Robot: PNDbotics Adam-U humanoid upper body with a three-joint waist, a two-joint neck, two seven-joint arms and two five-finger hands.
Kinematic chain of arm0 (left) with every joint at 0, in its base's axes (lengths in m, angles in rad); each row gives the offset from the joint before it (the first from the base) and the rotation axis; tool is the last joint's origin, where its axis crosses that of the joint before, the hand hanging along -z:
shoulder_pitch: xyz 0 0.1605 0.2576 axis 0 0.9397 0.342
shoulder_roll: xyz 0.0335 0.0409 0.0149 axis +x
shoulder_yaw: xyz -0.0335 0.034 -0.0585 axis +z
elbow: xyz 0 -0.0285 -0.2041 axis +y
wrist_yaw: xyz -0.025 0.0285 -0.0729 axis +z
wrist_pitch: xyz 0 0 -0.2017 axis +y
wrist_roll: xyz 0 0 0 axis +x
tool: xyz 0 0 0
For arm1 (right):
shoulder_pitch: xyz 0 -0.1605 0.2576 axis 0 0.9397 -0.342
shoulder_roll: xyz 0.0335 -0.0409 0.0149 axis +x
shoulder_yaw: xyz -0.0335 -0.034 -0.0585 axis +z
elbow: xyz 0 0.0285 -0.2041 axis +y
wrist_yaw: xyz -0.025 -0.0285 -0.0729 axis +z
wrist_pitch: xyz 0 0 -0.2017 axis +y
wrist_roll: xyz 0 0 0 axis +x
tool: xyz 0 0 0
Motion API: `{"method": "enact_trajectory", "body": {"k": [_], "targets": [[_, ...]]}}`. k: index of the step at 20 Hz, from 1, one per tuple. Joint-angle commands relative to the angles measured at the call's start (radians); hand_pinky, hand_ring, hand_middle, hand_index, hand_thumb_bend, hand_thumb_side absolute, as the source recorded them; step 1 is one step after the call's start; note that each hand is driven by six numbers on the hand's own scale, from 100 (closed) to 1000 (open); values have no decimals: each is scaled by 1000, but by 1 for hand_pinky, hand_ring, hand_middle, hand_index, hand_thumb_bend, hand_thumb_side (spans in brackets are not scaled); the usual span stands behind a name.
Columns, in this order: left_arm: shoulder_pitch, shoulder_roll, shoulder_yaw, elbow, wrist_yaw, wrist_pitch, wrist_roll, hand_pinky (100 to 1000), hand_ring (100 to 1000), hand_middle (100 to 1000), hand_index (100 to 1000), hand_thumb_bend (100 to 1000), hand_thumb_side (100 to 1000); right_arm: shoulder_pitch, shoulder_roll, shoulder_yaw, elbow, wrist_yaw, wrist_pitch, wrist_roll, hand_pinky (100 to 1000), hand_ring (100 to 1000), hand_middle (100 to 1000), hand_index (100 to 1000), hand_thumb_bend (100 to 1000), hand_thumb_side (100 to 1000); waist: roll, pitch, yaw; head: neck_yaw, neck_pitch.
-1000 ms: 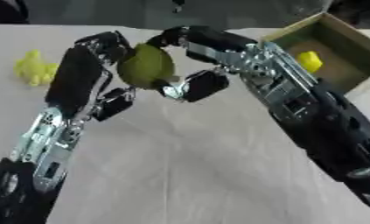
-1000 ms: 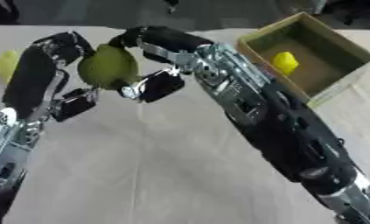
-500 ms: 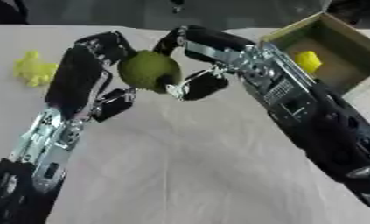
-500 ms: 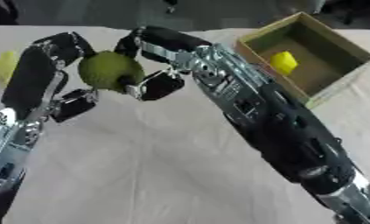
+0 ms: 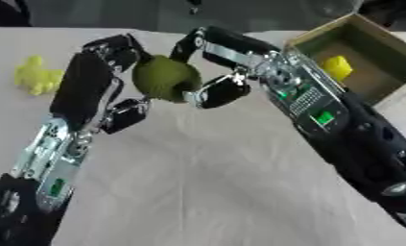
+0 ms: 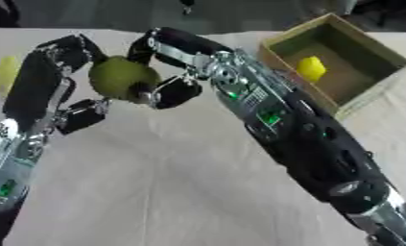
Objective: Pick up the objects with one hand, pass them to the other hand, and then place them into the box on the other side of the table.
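Left eye view is showing both hands meeting above the table [image 5: 206,182] around 1 olive-green round fruit [image 5: 164,78]. The left hand [image 5: 101,81] is cupping it from the left, fingers curled over. The right hand [image 5: 212,67] is curling round its right side. A yellow object [image 5: 338,67] is lying inside the cardboard box [image 6: 357,98], far right.

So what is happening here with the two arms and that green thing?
A handover is under way above the table. The left robot hand and the right robot hand both have curled fingers on the round green fruit between them. The open box at the right holds one yellow object, and another yellow thing lies at the left.
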State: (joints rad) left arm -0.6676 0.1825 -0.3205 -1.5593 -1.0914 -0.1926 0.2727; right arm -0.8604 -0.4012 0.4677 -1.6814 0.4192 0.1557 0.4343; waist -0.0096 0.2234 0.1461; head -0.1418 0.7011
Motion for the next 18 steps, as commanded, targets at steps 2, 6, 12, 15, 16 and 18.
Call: {"method": "enact_trajectory", "body": {"k": [2,6,12,15,16,18], "targets": [[-13,-7,3,-6,5,14,-16,567,572,581,676,523,100,-7,-19,-14,-30,-22,18,-13,946,738,487,657,100,116,3,-19,-3,4,2],[-8,-4,10,7,-13,33,-39,615,627,647,752,680,100,-4,-29,-24,-52,-41,30,-22,947,737,485,656,100,107,5,-19,-5,6,3],[0,1,17,17,-24,52,-36,636,663,691,801,849,228,5,-44,-37,-69,-59,38,-24,948,738,484,657,100,100,6,-19,-9,8,2],[6,7,23,20,-26,61,-30,638,666,695,806,876,269,10,-56,-45,-77,-66,39,-28,947,738,484,655,100,100,6,-20,-9,9,4],[9,9,26,21,-25,66,-26,638,666,695,807,881,276,12,-61,-48,-80,-68,40,-30,947,738,482,654,100,100,6,-20,-9,10,4],[14,14,29,23,-21,72,-17,640,669,698,810,889,287,15,-69,-55,-84,-71,43,-34,948,738,482,654,100,100,5,-20,-10,10,4]]}}
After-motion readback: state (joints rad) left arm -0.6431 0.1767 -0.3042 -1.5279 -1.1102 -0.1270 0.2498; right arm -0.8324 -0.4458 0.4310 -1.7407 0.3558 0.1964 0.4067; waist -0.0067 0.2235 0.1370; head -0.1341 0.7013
